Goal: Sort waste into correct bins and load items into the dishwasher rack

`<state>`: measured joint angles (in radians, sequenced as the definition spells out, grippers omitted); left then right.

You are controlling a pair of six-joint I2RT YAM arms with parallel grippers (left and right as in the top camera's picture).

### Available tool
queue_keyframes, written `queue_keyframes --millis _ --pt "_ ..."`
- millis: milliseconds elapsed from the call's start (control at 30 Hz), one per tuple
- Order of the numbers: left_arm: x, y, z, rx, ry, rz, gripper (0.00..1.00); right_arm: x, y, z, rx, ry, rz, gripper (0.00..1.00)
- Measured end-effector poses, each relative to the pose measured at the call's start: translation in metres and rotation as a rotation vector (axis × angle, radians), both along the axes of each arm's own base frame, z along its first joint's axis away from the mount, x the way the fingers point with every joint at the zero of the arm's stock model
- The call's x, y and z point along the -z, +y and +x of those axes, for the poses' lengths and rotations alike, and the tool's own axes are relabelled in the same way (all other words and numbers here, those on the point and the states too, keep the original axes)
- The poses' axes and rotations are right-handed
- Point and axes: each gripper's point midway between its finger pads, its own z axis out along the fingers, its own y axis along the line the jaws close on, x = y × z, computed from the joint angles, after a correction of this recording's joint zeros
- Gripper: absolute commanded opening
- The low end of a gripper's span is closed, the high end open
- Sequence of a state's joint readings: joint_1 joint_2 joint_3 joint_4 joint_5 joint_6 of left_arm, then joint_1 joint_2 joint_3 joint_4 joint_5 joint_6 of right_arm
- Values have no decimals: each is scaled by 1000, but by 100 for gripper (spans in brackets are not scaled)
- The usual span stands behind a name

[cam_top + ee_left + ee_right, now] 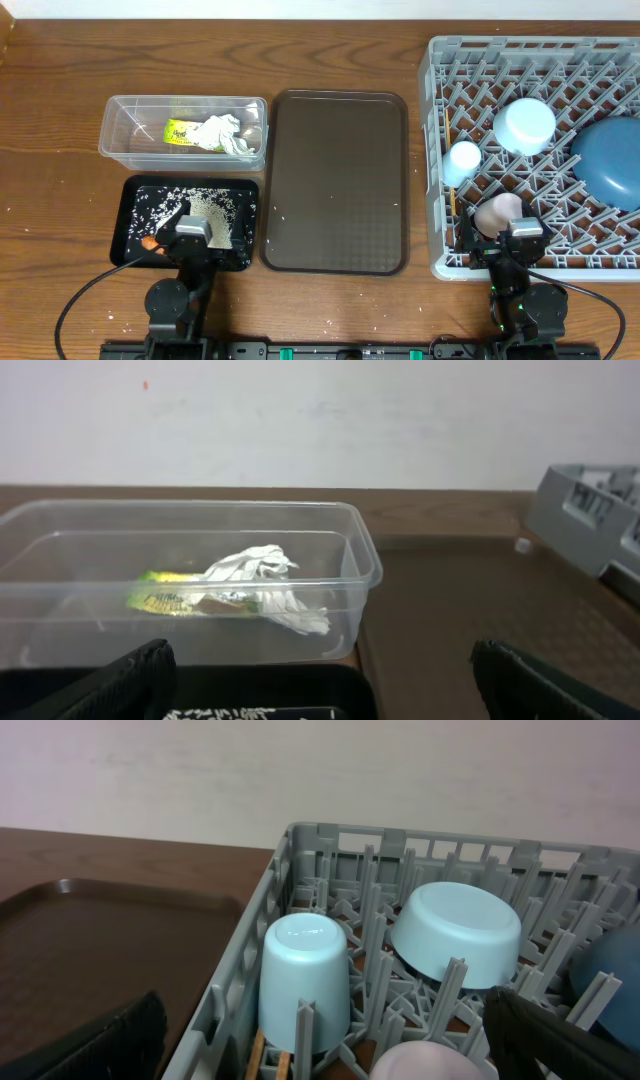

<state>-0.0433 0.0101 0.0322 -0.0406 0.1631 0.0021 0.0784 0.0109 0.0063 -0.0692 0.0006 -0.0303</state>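
The clear tub [185,130] holds the crumpled tissue [262,585] and the yellow-green wrapper [160,600]. In front of it, the black tray [135,215] carries rice grains [210,205] and an orange carrot piece [150,241]. My left gripper [320,695] hovers open over that tray's near edge, holding nothing. Inside the grey dishwasher rack [535,50] are the blue plate [610,160], the upturned bowl [457,932], the upturned light blue cup [303,978], the pink cup [430,1062] and the chopsticks [268,1058]. My right gripper [330,1050] is open and empty at the rack's near edge.
The large brown serving tray [335,180] lies between the bins and the rack. A few stray rice grains dot the serving tray near the black tray. Cables loop from both grippers down to the front edge.
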Motion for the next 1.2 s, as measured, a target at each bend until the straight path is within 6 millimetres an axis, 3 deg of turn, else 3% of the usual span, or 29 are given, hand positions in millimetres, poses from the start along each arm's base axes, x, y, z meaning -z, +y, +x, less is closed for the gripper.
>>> queue_keyframes --millis 167,533,800,1200 --pt "0 -10 -1 49 -9 47 97 0 0 0 0 0 0 99" --pt "0 -10 -1 51 -13 68 96 0 0 0 0 0 0 99" --pt "0 5 1 -10 -12 72 96 0 0 0 0 0 0 99" --pt "0 5 1 -11 -12 73 96 0 0 0 0 0 0 99"
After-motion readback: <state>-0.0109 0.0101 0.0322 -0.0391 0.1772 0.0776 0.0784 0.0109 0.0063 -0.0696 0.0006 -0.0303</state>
